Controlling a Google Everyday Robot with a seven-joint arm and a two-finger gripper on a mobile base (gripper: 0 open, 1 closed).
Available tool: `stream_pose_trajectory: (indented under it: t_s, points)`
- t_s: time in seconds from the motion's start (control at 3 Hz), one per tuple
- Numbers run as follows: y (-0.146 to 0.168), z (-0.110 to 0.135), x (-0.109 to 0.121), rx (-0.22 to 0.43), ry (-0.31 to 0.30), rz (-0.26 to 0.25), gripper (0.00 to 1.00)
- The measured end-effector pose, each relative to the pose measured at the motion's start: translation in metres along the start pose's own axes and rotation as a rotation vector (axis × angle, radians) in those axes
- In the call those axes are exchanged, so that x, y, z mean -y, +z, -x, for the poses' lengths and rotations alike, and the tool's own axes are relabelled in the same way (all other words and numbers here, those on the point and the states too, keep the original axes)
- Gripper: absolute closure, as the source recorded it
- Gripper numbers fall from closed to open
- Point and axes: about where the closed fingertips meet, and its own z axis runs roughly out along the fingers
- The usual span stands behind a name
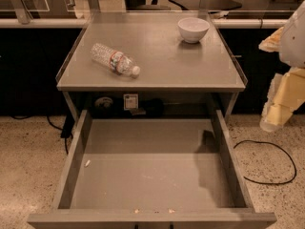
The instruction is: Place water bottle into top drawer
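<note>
While the robot's pale cream two-finger gripper (pixel 273 119) hangs at the right edge of the view, out past the right side of the furniture and above the speckled floor (pixel 281 204), it holds nothing, and it is fully open. Below it a thin black cable (pixel 265 180) loops across the floor, just beside the right wall of the wide shallow grey metal top drawer (pixel 143 175), which stands pulled fully out toward the camera. Its flat bottom is bare apart from a tiny white speck (pixel 87 163) near the left wall and a dark shadow along the right wall. Behind and above the drawer stands the flat grey metal table (pixel 157 56) with low raised edges at its sides. A round white bowl (pixel 193 29) sits upright near the back right corner of the tabletop. The small clear crinkly plastic water bottle (pixel 115 59), with a reddish multicoloured label band round its middle, lies on its side on the left part of the tabletop, well apart from the bowl and from the gripper. Its white cap points toward the front right, close to the table's front edge.
</note>
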Motion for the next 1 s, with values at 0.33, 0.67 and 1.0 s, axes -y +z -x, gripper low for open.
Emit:
stream_pose_trajectory:
  t_s: [0.33, 0.67, 1.0]
  points:
    - [0.0, 0.0, 0.0, 0.0, 0.0, 0.0, 0.0]
    - [0.004, 0.022, 0.002, 0.018, -0.034, -0.017, 0.0]
    - [0.009, 0.048, 0.002, 0.042, -0.077, -0.023, 0.0]
